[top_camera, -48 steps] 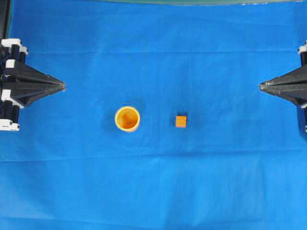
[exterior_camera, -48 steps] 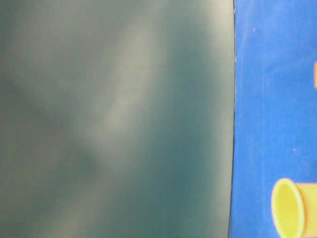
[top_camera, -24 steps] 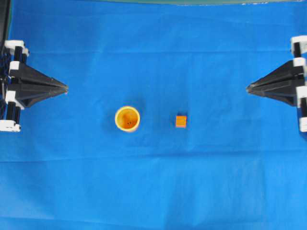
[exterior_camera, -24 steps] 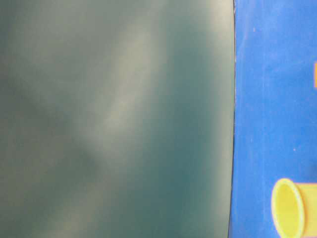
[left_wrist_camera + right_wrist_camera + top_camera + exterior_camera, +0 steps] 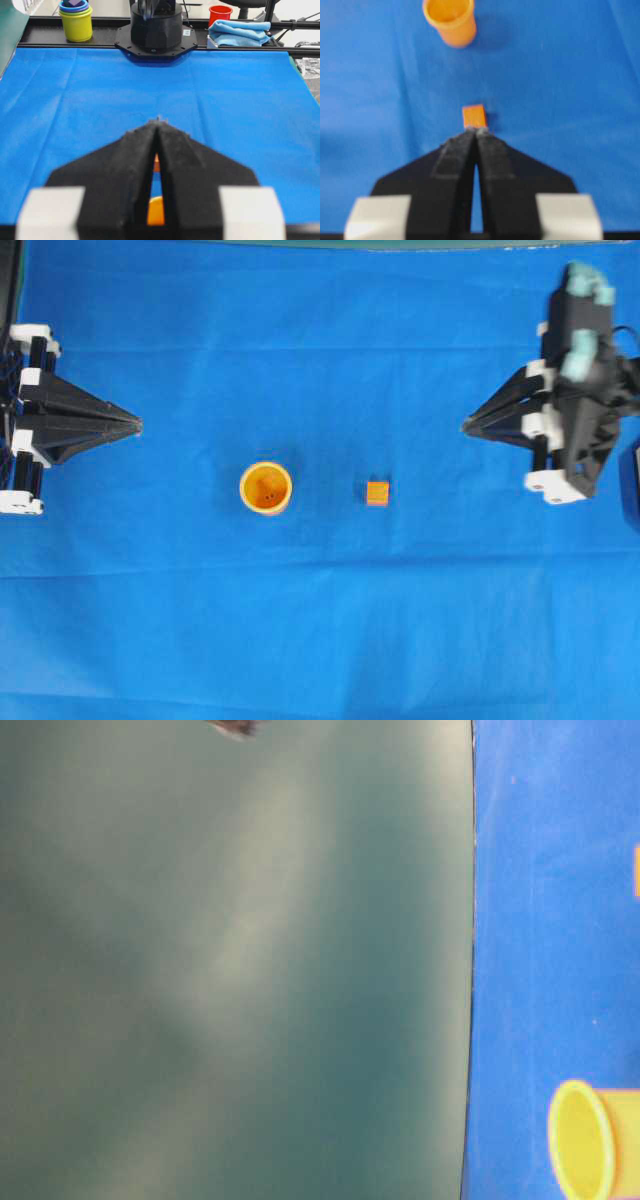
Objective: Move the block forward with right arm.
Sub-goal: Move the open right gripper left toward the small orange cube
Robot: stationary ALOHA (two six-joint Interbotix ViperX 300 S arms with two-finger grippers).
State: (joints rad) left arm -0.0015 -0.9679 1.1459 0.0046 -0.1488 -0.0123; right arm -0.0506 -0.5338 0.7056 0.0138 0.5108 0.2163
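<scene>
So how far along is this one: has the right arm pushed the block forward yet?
Nothing looks done: the block sits alone on the blue cloth, beside the cup. In hand: the right hand, shut, is well short of the block and aimed at it in the wrist view. Left: reaching it and the push itself.

In the table-level view we get only a sliver of the block [image 5: 636, 872] at the right edge, and the cup [image 5: 588, 1139] is cut off there too, lying sideways in the frame. A dark blurred scrap at the top edge [image 5: 232, 728] is too small for us to tell what it is.

From the left wrist camera, the left gripper [image 5: 158, 122] hides most of the cup [image 5: 156, 212] and the block [image 5: 156, 164] beyond its tips; we see only orange slivers through the slit between its fingers.

Overhead, the right gripper [image 5: 468, 426] and its arm are smeared, and the arm runs off the right edge.
</scene>
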